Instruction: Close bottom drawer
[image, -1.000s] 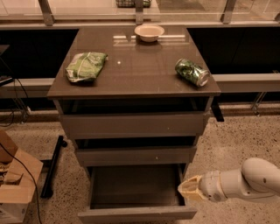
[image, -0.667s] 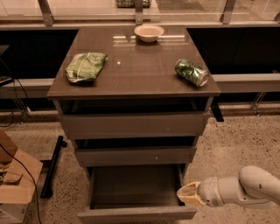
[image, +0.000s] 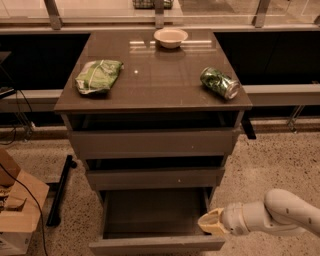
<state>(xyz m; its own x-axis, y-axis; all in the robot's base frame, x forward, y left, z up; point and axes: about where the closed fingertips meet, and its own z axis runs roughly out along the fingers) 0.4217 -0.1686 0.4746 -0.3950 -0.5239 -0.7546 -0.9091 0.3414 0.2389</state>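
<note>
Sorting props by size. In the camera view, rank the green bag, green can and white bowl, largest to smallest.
1. Green crumpled bag.
2. Green crushed can and white round bowl look alike; the bowl sits farther back, so unranked.
The pale pincer is at the right front corner of the open grey-brown bottom drawer.

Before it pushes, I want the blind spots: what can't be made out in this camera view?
Camera view:
- gripper at the bottom drawer's right front corner: contact with the drawer unclear in dim light.
- Bottom drawer front: lower part cut by the frame's bottom edge.
- Upper two drawers' insides: hidden in shadow under the countertop.
- Arm: cut off by the right edge.
</note>
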